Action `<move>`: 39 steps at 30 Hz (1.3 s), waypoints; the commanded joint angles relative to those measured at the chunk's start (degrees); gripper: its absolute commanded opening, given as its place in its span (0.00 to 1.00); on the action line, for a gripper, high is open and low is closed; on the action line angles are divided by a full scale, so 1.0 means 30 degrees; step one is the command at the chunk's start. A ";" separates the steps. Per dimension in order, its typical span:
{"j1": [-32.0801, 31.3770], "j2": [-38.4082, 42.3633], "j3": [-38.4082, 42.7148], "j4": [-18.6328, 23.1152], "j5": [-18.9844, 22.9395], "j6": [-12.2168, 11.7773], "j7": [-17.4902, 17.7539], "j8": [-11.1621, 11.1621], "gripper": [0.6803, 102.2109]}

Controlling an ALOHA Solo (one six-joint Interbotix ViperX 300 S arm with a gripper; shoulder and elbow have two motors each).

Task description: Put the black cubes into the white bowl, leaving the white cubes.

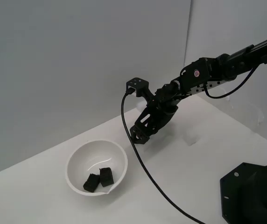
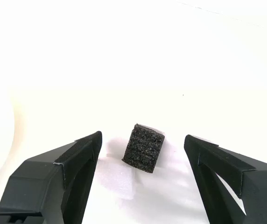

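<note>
The white bowl (image 1: pixel 96 161) stands on the white surface at the exterior view's left and holds two black cubes (image 1: pixel 99 179). My gripper (image 1: pixel 139 134) is low over the surface just to the right of the bowl. In the wrist view the gripper (image 2: pixel 143 142) is open, and a third black cube (image 2: pixel 144 148) lies on the surface between the two fingers (image 2: pixel 80 163), touching neither. The gripper hides that cube in the exterior view. One faint white cube (image 1: pixel 191 137) lies to the gripper's right. The other white cubes are too faint to make out.
A black cable (image 1: pixel 145 172) hangs from the wrist and runs across the surface toward the front. A black base (image 1: pixel 252 193) sits at the exterior view's lower right. Grey walls stand behind the surface.
</note>
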 commanded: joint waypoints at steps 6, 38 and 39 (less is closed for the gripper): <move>-0.0059 0.0146 0.0234 0.0059 -0.0088 -0.0264 0.0000 0.0059 0.86; -0.1201 0.7646 0.7734 0.0059 -0.0088 -0.0469 0.1963 -0.0088 0.02; -0.1494 0.7822 0.7910 0.0029 -0.0088 -0.0557 0.1963 -0.0176 0.02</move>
